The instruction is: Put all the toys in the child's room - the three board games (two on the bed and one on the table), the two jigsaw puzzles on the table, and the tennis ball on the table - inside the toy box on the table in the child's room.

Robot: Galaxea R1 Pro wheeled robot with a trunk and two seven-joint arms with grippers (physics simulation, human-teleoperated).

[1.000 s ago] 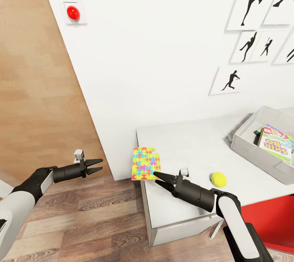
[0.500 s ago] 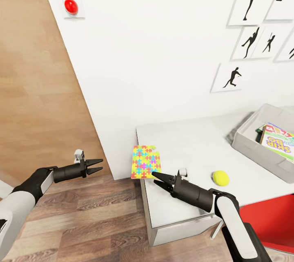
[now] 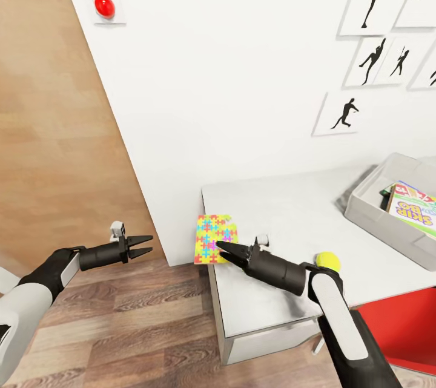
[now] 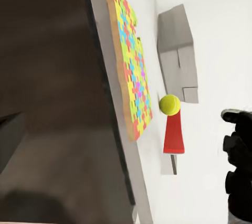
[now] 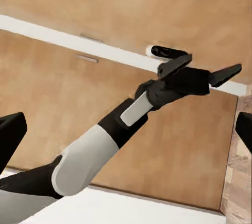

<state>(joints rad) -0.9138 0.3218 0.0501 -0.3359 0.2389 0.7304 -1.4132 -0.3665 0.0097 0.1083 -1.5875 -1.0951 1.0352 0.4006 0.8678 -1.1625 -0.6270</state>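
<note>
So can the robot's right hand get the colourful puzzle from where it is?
Probably yes. The right hand is open, its tips still well above the jigsaw puzzle, which lies at the table corner, hanging over the edge. Nothing sits between them; the tennis ball is behind, by the arm.

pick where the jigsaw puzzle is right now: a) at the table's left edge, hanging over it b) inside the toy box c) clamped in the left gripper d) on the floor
a: the jigsaw puzzle lies flat at the table edge with part past it, and the right gripper is open in the air well above it.
</note>
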